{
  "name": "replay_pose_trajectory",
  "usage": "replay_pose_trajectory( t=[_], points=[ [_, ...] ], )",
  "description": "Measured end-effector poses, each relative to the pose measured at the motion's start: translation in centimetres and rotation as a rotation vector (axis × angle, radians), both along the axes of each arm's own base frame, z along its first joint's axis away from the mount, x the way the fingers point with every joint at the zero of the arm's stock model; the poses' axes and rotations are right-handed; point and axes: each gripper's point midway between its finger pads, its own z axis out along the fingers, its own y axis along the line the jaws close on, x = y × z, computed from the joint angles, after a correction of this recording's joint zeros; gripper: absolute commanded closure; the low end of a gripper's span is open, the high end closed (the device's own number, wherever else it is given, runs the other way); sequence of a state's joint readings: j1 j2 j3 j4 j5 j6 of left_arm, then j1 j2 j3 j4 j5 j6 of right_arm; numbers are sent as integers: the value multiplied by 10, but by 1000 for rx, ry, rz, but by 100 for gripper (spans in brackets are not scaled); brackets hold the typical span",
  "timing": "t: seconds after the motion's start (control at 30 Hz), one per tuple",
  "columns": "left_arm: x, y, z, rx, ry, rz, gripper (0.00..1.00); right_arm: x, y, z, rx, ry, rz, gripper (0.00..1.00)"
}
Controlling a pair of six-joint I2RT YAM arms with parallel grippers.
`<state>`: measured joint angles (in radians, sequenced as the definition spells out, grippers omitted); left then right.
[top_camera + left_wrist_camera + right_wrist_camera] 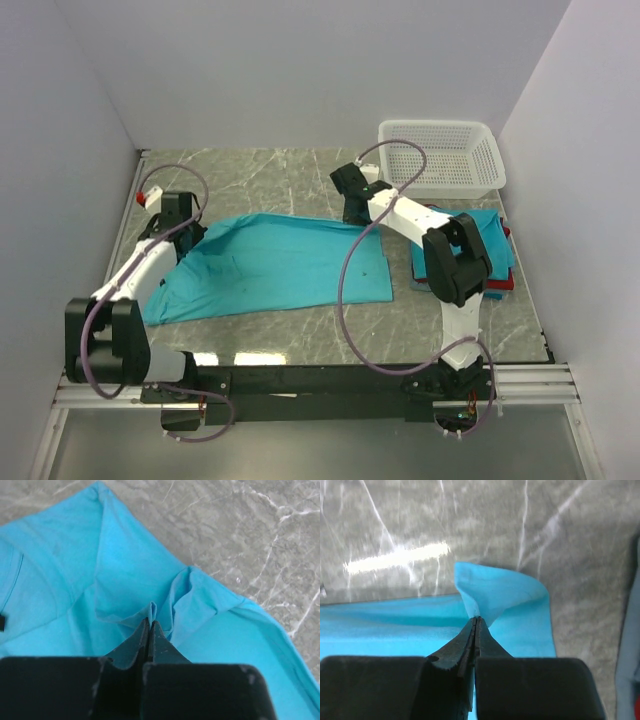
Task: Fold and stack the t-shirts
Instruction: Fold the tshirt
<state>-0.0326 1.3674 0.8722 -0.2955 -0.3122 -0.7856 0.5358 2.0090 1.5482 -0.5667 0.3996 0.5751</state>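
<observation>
The teal t-shirt (pixel 270 265) lies spread flat in the middle of the top view, its long axis running left to right across the frame with the left end sagging a little lower. Its upper edge is lifted at two spots. At the upper-left end the left gripper (pixel 150 622) has its jaws pressed together on a puckered fold of the cloth. At the upper-right corner the right gripper (pixel 476 619) is likewise pinching a raised tip of fabric.

From both grippers the rest of the shirt lies downward in the top view, toward the arm bases. A fold would therefore most likely carry this pinched edge down across the cloth, at right angles to the long axis. Each arm is nearer its own end, so neither has to cross over.

At the right of the top view, partly under the right arm, sits a stack of folded shirts (pixel 492 228). It is just beside the spread shirt but apart from it. Teal shows on top, with red and darker blue edges below; how many shirts it holds I cannot tell.

In count: one shirt spread out, one stack, two grippers both gripping, and one white basket (pixel 430 126) at the upper right on the marbled table (pixel 260 170).
</observation>
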Motion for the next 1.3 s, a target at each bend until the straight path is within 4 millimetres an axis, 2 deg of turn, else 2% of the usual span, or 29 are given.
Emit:
replay_pose_trajectory(
  t=[0.2, 0.43, 0.53, 0.93, 1.07, 1.1, 1.17, 1.2, 1.23, 1.27, 1.3],
  points=[
    [-29, -2, 5, -30, -48, 29, 100, -13, -2, 10, 16, -30, 11, 100],
    [-51, 6, 35, -38, -169, 97, 100, -19, -10, 20, 12, -58, 1, 100],
    [-56, 7, 40, -43, -194, 110, 100, -22, -12, 24, 10, -64, 2, 100],
    [-87, 7, 22, -75, -172, 141, 100, -27, -18, 23, -13, -60, 10, 100],
    [-104, 6, 12, -101, -151, 166, 98, -39, -23, 8, -23, -21, 17, 92],
    [-108, 6, 10, -109, -143, 173, 79, -49, -26, 0, -30, 3, 23, 62],
    [-117, 5, 6, -127, -130, 186, 61, -62, -32, -9, -36, 30, 19, 40],
    [-122, 4, 5, -140, -122, 192, 44, -70, -37, -13, -41, 46, 16, 28],
    [-127, 2, 3, -150, -116, 193, 28, -79, -41, -16, -45, 59, 8, 27],
    [-131, 1, 3, -162, -109, 195, 25, -84, -45, -18, -49, 66, 4, 26],
    [-134, 0, 3, -177, -110, 202, 10, -91, -50, -17, -55, 71, -1, 25]
  ],
)
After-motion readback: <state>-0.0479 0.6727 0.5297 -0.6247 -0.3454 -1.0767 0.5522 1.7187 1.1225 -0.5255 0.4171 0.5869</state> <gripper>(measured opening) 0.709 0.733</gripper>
